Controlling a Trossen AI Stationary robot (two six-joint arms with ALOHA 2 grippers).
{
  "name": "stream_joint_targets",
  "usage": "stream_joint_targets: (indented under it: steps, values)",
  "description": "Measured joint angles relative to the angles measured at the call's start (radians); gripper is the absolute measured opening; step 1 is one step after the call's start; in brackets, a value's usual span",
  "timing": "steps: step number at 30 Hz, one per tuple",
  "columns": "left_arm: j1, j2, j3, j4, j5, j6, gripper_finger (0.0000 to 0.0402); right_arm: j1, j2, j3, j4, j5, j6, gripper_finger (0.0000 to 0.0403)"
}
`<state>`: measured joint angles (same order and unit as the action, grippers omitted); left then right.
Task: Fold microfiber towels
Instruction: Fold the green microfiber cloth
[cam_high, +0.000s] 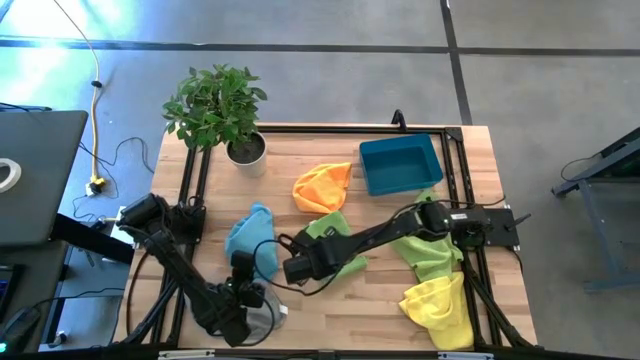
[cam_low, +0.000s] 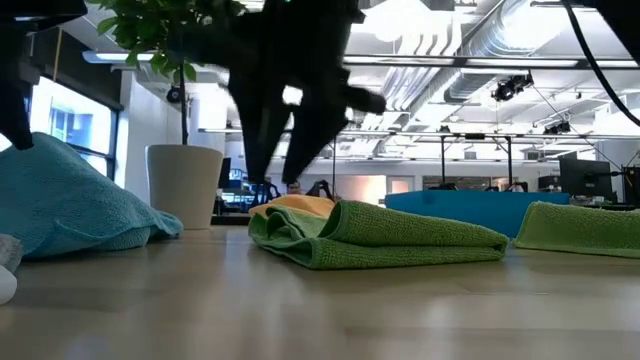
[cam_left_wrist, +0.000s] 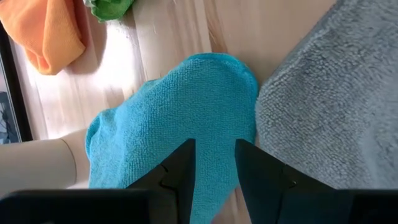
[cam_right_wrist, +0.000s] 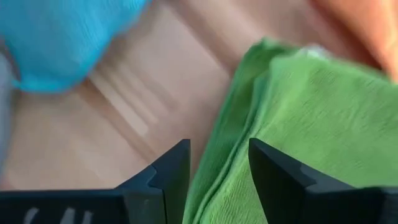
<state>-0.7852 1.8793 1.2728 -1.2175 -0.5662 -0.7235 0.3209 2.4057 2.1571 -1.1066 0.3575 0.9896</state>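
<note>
- Landmark: the blue bin sits at the far right of the tabletop; all places below are given from it.
- Orange towel: just left of the bin, bunched.
- Green towel: nearer the front than the bin and left of it, folded flat, its far edge against the orange towel. The low view shows it as a neat layered fold.
- My right gripper: over the green towel's left front edge, well away from the bin. Its fingers stand spread and hold nothing; the wrist view shows them over the edge of the green towel, with its folded edge in the gap.
- Light blue towel: farther left of the bin than the green one, in a loose heap.
- Grey towel: at the front edge, far left of the bin, mostly under my left arm.
- My left gripper: by the light blue towel's front edge. Its fingers stand partly apart over that towel, clamping nothing, with the grey towel beside it.
- Lime green towel: in front of the bin, partly under my right arm.
- Yellow towel: at the front right corner, farthest in front of the bin.
- Potted plant: at the far left, well left of the bin.
</note>
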Motion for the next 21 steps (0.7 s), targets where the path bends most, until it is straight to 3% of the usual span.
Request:
stream_joint_targets:
  steps: [5, 21]
  values:
    - [-0.016, 0.0, 0.0, 0.0, 0.0, -0.001, 0.0103, -0.016, 0.031, 0.0, -0.001, -0.051, -0.002, 0.0156]
    - [-0.024, 0.0, 0.0, 0.0, -0.006, -0.027, 0.0103, -0.032, 0.046, 0.0, -0.056, 0.013, 0.049, 0.0144]
